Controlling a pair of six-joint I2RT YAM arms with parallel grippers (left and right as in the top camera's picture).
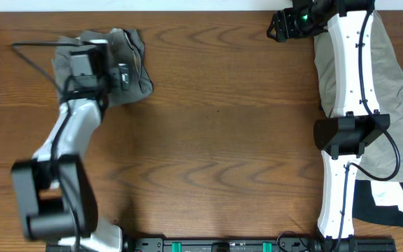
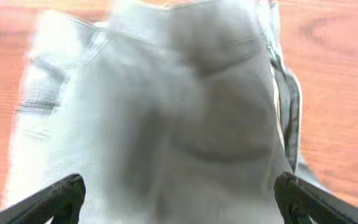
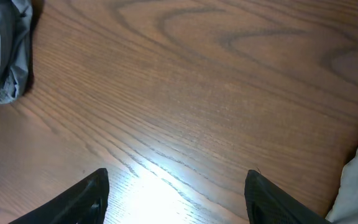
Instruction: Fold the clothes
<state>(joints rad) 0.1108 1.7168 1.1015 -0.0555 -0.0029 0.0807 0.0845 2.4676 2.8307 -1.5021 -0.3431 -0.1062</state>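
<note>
Overhead, wrinkled mid-grey cotton shorts (image 1: 128, 49) lie bunched at the far left of the brown wooden table (image 1: 215, 140), beneath the wide-open left gripper (image 2: 179, 196). Right gripper (image 3: 178, 186), jaws apart and empty, hovers over bare wood beside khaki-beige shorts (image 1: 401, 105).

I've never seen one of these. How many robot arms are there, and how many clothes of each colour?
White robot arms: 2
Grey shorts: 1
Khaki-beige garment: 1
Black-and-white cloth, partly out of view: 1
Total: 5
</note>
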